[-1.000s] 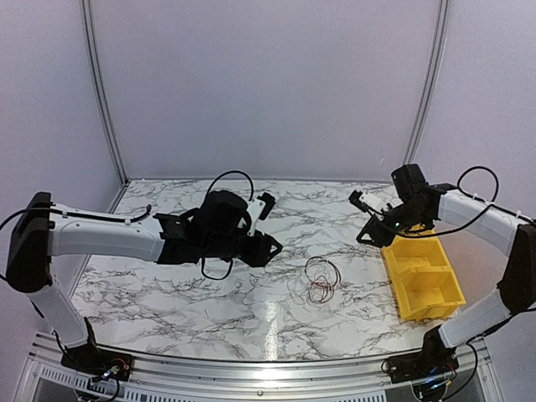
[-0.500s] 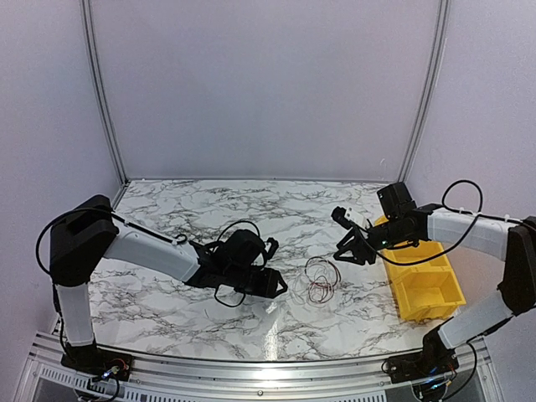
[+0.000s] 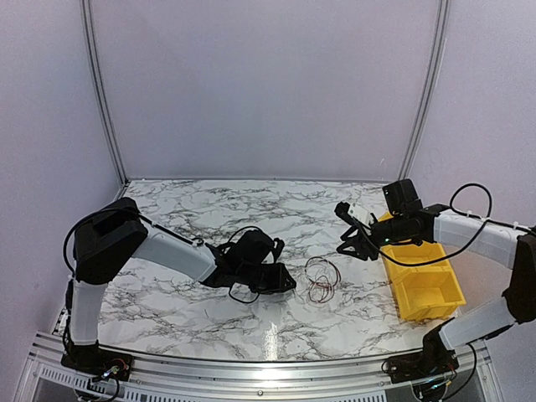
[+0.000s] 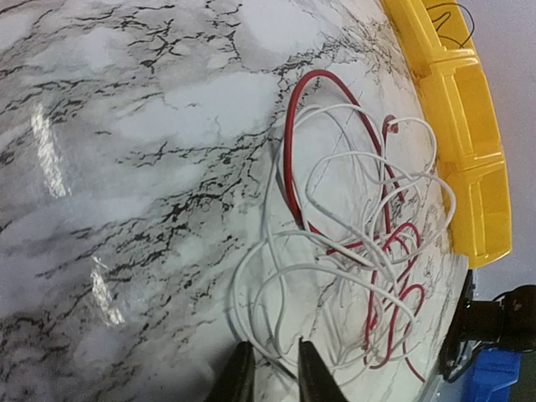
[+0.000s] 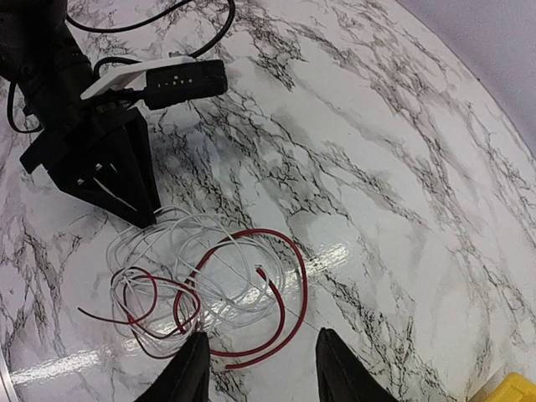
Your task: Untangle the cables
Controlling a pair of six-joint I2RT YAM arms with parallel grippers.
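The cables [image 3: 321, 280] lie in one tangle of thin white and red wires on the marble table, right of centre. In the left wrist view the white loops [image 4: 335, 276] and the red wire [image 4: 289, 159] fill the middle. My left gripper [image 4: 275, 370] sits low at the tangle's left edge [image 3: 287, 286], its jaws a little apart with a white loop between the tips. My right gripper [image 5: 264, 368] is partly open and empty above the tangle's right side [image 3: 343, 228], over the thick red loop [image 5: 289, 285]. No black wire shows in the tangle.
A yellow bin [image 3: 423, 280] stands at the right edge of the table, also in the left wrist view [image 4: 456, 100]. The left arm's black wrist and its thick black cable [image 5: 92, 142] lie close to the tangle's left. White booth walls stand behind the table.
My left gripper has dropped to the table and slid right to the tangle's edge. My right gripper has moved left from over the bin towards the tangle.
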